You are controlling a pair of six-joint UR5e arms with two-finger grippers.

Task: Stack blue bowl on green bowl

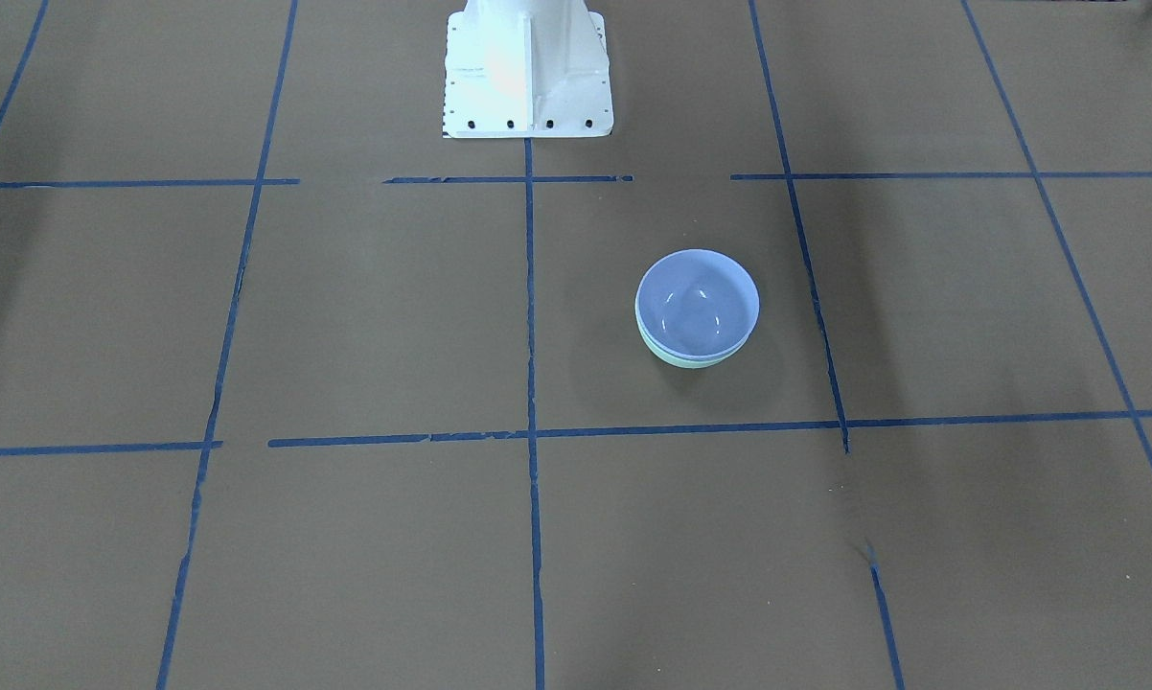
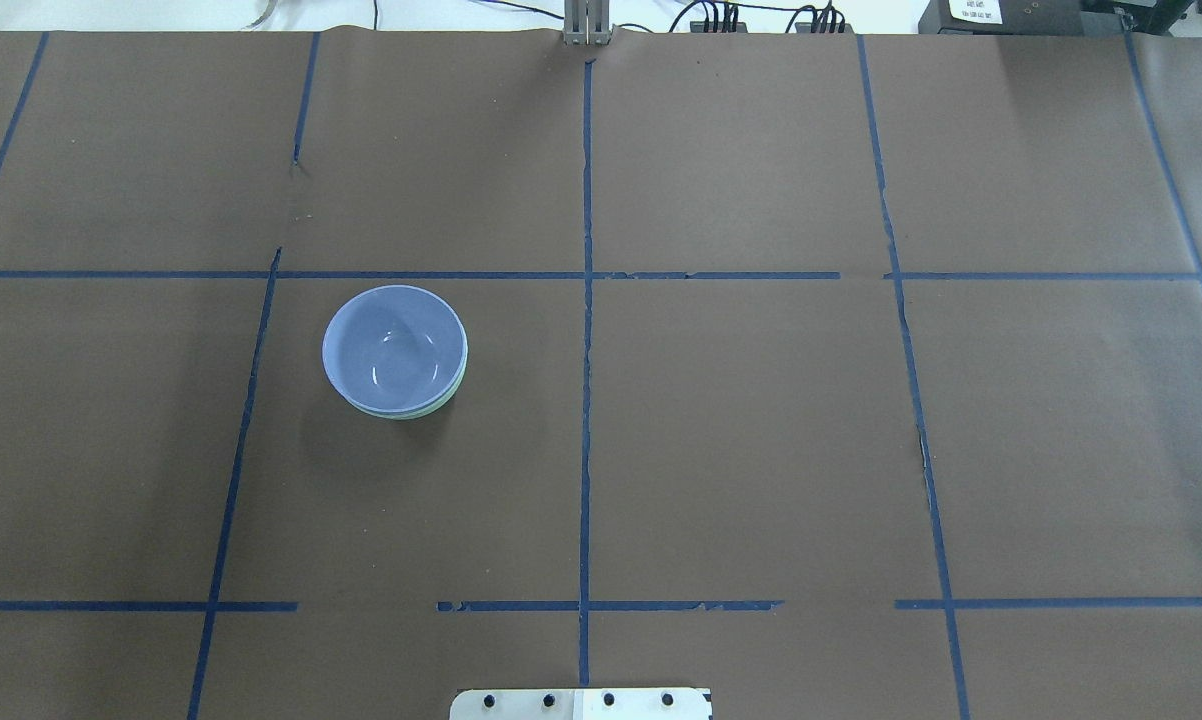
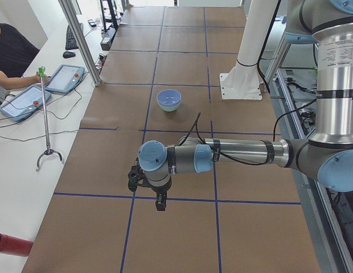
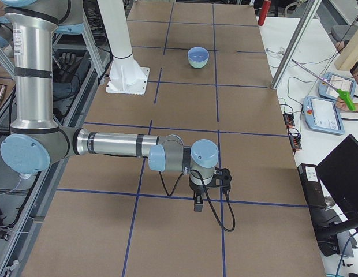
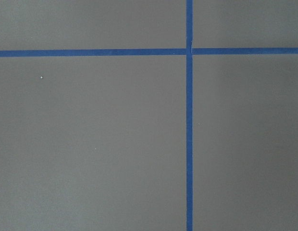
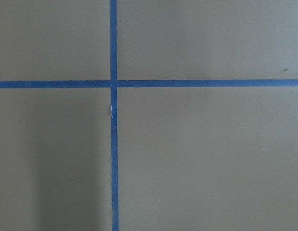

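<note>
The blue bowl (image 1: 698, 302) sits nested inside the green bowl (image 1: 691, 361), and only a thin mint rim shows under it. The stack also shows in the overhead view, blue bowl (image 2: 391, 345) in green bowl (image 2: 413, 413), left of the centre line. My left gripper (image 3: 159, 202) hangs over the brown table, far from the bowls (image 3: 169, 99). My right gripper (image 4: 197, 205) hangs over the table's other end, far from the bowls (image 4: 197, 56). Both point down with nothing visibly held. I cannot tell whether either is open or shut.
A white post stands at the table's edge. Blue tape lines (image 2: 586, 400) grid the brown table cover. Operators' tablets (image 3: 25, 102) (image 4: 323, 112), a pole stand (image 3: 46, 125) and a metal post (image 3: 79, 40) line the operators' side.
</note>
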